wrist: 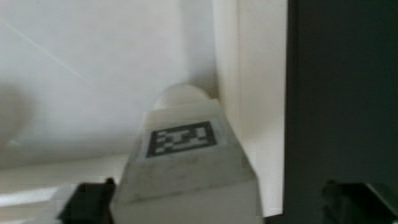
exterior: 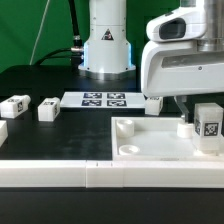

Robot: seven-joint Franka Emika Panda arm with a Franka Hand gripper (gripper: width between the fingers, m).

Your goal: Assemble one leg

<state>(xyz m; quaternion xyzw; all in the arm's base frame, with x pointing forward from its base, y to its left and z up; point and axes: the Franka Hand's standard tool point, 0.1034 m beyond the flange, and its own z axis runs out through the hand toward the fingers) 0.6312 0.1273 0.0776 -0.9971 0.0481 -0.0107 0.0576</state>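
Observation:
One leg (exterior: 209, 124), a white block with a black-and-white tag, stands upright at the corner of the white tabletop (exterior: 150, 141) nearest the exterior view's right. My gripper (exterior: 197, 122) is low around this leg. In the wrist view the leg (wrist: 187, 150) lies between the two dark fingers (wrist: 89, 200), close to one and a clear gap from the other. The gripper (wrist: 217, 203) looks open. The tabletop (wrist: 89, 60) fills the area behind the leg.
Three more legs lie on the black table at the exterior view's left (exterior: 15, 105), (exterior: 47, 110), (exterior: 2, 129), and another leg (exterior: 152, 103) behind the tabletop. The marker board (exterior: 105, 98) lies in front of the robot base (exterior: 106, 45). A white rail (exterior: 60, 175) runs along the front.

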